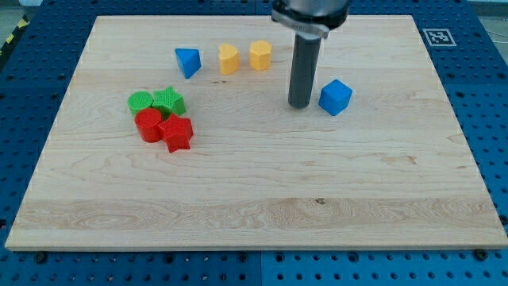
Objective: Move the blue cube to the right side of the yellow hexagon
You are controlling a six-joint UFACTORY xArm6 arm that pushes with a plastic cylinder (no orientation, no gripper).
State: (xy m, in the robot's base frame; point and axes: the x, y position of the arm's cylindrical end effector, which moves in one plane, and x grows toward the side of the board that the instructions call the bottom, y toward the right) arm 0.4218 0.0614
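Observation:
The blue cube (335, 97) lies on the wooden board (254, 191) right of centre, toward the view's top. My tip (299, 104) stands just to its left, a small gap apart. The yellow hexagon (259, 55) sits up and to the left of the tip, near the board's top edge. A second yellow block (228, 59) lies just left of the hexagon.
A blue triangular block (188, 62) lies left of the yellow pair. At the left is a tight cluster: a green round block (140, 101), a green star (168, 101), a red round block (148, 125) and a red star (176, 133). A tag marker (438, 36) is at the board's top right.

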